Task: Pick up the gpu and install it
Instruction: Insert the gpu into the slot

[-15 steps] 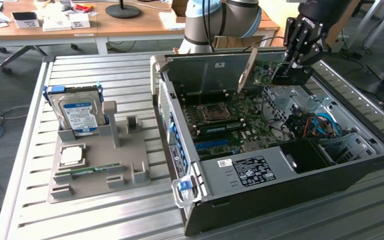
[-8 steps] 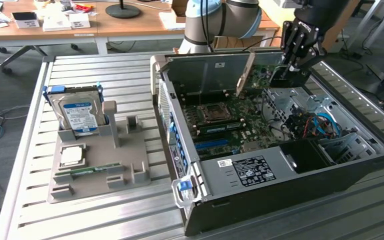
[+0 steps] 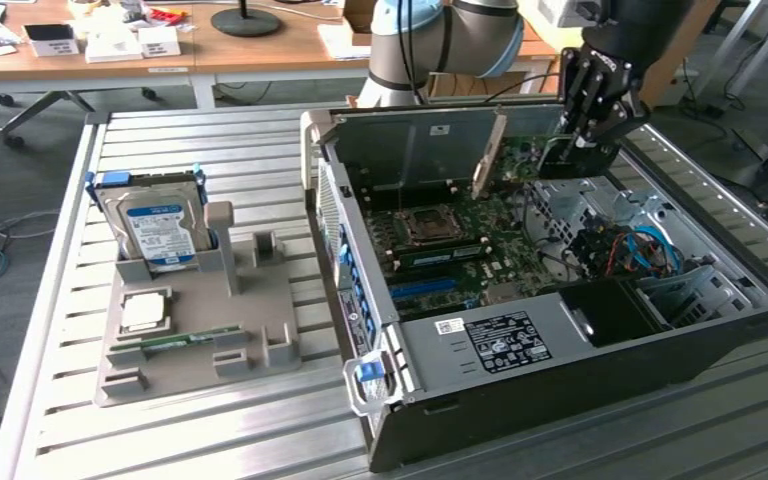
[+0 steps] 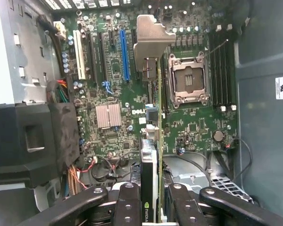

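The gripper (image 3: 582,138) pinches the gpu (image 4: 159,141) edge-on above the motherboard (image 4: 193,127), at the height of the open case's rim. The wrist view reads Dell on the board and Nvidia on the card. The exterior view shows a hard drive (image 3: 157,225) on the exterior view's left.

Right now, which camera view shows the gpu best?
The wrist view: the gpu runs edge-on from bracket to the gripper holding it. The exterior view shows it small, over the open case.

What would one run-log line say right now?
gripper: shut on gpu | gpu: edge-on above motherboard in open computer case | seated: not yet
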`<state>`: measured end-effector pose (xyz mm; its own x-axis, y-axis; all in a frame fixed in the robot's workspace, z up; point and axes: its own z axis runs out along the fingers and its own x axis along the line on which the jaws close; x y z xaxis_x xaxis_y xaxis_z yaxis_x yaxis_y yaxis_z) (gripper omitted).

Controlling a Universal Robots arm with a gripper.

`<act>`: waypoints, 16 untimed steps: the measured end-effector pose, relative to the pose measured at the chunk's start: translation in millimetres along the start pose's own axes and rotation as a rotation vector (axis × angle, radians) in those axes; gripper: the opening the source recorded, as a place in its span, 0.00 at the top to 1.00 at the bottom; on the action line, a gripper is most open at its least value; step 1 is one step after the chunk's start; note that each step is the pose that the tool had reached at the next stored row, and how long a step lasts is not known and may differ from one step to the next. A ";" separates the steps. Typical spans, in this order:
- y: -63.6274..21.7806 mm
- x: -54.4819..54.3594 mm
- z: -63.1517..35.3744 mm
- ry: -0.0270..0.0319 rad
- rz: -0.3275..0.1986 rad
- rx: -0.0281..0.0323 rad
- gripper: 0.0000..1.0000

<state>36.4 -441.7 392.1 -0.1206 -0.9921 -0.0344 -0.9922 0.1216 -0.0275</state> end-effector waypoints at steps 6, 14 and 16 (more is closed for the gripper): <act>7.0 1.0 2.5 0.0003 -0.001 0.0000 0.73; 13.5 1.8 3.9 -0.0002 -0.014 -0.0005 0.73; 14.4 1.9 4.9 -0.0005 -0.030 -0.0010 0.73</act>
<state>22.1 -441.7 386.7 -0.0909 -0.9953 -0.0341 -0.9954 0.0919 -0.0276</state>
